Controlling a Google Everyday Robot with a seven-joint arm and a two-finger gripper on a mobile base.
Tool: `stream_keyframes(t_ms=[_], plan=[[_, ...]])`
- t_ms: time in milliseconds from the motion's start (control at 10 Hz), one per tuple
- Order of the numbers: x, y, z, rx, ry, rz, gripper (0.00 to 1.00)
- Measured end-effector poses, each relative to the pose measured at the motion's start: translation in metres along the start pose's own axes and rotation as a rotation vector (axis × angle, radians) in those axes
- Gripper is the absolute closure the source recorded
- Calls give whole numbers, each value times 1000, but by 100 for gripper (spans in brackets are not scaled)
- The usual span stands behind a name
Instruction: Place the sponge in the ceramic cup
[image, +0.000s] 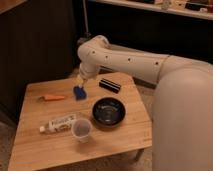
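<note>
The sponge (78, 93), a small dark-blue block, lies on the wooden table (35, 150) left of centre, towards the back. My gripper (82, 79) hangs high above the table at the end of the white arm, which reaches in from the right. It is well clear of the sponge's top, and the two do not touch. The ceramic cup (81, 130), small, pale and round, stands upright near the table's front, well apart from the sponge and the gripper.
A wide black bowl (108, 111) sits right of the cup. A flat black bar (110, 85) lies at the back right. An orange carrot-like piece (52, 98) lies left of the sponge. A white tube (59, 123) lies beside the cup.
</note>
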Motion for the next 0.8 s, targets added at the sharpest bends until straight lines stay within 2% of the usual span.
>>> stream_keyframes(t_ms=[500,800], plan=[[-26,12,68,-13,15,-53,39],[-31,9,104,-3,54,-62,39]])
